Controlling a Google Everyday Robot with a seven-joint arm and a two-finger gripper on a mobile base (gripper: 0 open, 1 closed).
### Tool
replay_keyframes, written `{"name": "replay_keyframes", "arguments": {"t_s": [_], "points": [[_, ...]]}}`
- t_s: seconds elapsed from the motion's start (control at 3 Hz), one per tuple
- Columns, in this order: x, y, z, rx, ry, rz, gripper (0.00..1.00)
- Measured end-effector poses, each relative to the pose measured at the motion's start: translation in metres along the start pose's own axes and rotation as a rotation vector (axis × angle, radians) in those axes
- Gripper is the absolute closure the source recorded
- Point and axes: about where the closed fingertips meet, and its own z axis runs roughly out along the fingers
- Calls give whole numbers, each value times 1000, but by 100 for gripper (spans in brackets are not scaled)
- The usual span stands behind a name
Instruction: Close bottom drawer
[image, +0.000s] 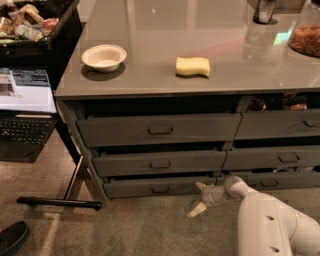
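Fig.: low reach at the cabinet, set-up for a closing push.

(a) Target. The bottom drawer (150, 187) is the lowest of the left-hand stack, just above the carpet. Its slim front stands a little proud of the frame, with a dark gap showing above it, so I judge it not yet shut. Its small pull handle (160, 190) sits mid-panel, untouched.

(b) Arm. The white arm (270, 225) comes in from lower right, kept near floor level. I read that as the way to get the wrist level w/ such a low panel and to push straight inward rather than down.

(c) Claw. The gripper (199, 198) sits at the right end of the drawer front, well to the right of the handle. Jaws are spread wide and hold nothing. The upper finger (200, 186) is at or just touching the panel's right end; I can't tell if there is real contact. The lower finger (196, 210) hangs over the carpet, clear of the drawer.

(d) Judgement. Contact so far off-centre may skew the drawer on its runners, so a push nearer the middle looks safer.

(e) Worktop items, i.e. white bowl (104, 56) and yellow sponge (192, 66), lie well above and are not involved.
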Motion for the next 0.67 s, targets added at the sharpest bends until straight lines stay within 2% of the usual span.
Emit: {"name": "replay_keyframes", "arguments": {"t_s": [0.67], "points": [[0,-2,1,1,-1,3,0]]}}
